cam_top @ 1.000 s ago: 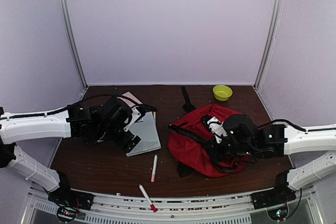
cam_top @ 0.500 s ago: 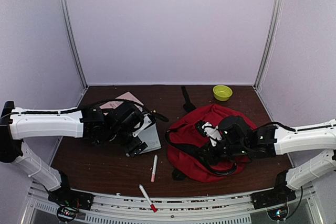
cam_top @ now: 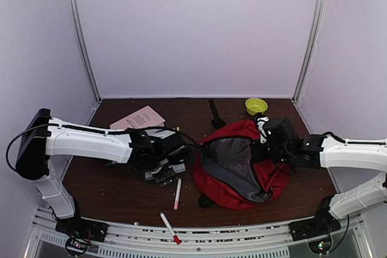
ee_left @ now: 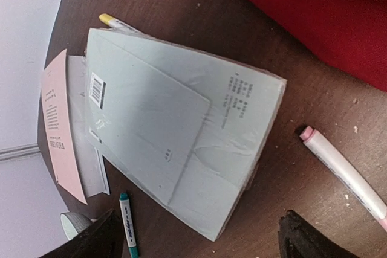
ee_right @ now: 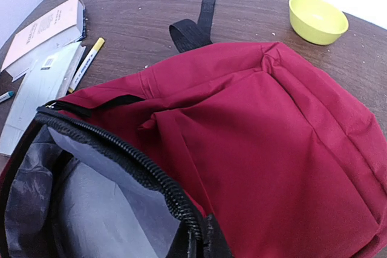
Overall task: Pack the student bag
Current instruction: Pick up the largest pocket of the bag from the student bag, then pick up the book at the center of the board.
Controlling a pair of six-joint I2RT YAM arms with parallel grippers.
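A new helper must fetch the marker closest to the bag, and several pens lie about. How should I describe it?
Start at the big red student bag on the table, on its right half. Just off its left side, a white marker lies on the bare wood. A similar marker lies further forward, at the front edge; the one wanted is nearer the bag.

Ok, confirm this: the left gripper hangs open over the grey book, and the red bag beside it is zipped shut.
Wrong on the bag. The left gripper does hang open over the grey book, but the red bag beside it is unzipped: the top view shows its mouth gaping with the grey lining exposed.
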